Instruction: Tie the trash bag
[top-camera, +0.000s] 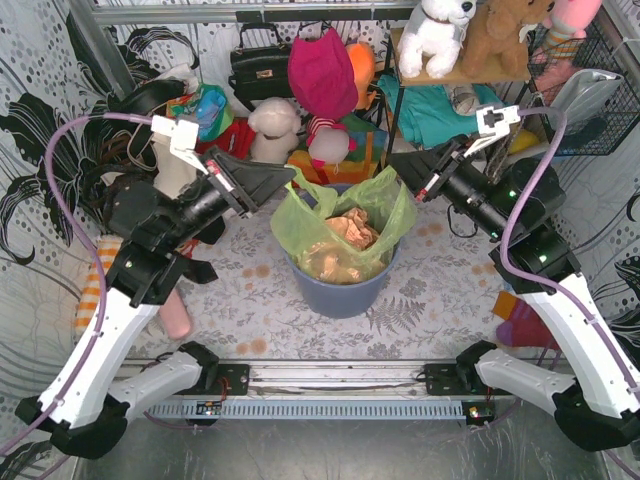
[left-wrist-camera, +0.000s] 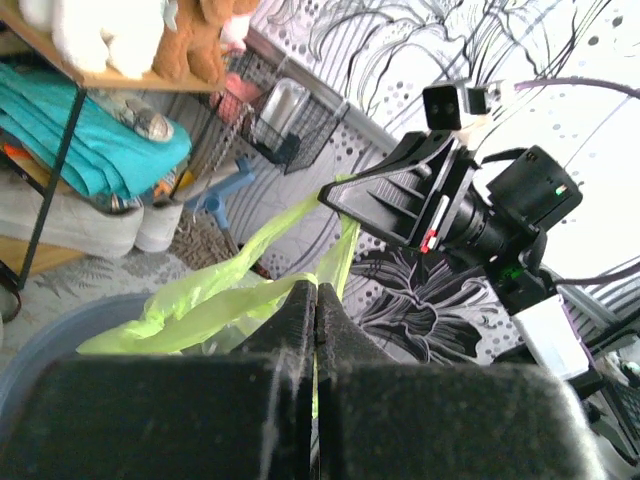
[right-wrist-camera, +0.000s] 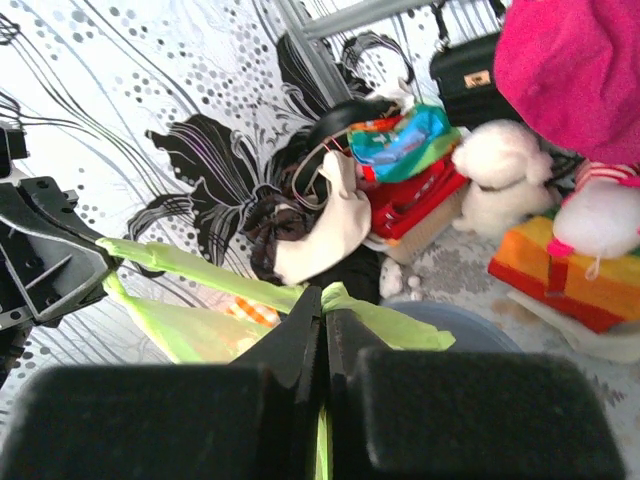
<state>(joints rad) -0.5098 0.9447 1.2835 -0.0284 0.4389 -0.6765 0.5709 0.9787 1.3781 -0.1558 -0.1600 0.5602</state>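
The light-green trash bag (top-camera: 345, 215) stands in a blue-grey bin (top-camera: 340, 290) at the table's middle, with crumpled brown paper (top-camera: 350, 235) showing inside. My left gripper (top-camera: 290, 176) is shut on the bag's left rim corner and holds it up; its wrist view shows the jaws (left-wrist-camera: 316, 292) pinching green plastic (left-wrist-camera: 215, 290). My right gripper (top-camera: 397, 172) is shut on the bag's right rim corner; its wrist view shows the jaws (right-wrist-camera: 323, 297) pinching green plastic (right-wrist-camera: 390, 320). The bag's mouth is stretched between the two grippers.
Soft toys, a black handbag (top-camera: 260, 68) and a pink bag (top-camera: 322, 72) crowd the back. A wooden shelf (top-camera: 450, 75) with plush animals stands at the back right, a wire basket (top-camera: 590, 90) beside it. Patterned walls close in both sides.
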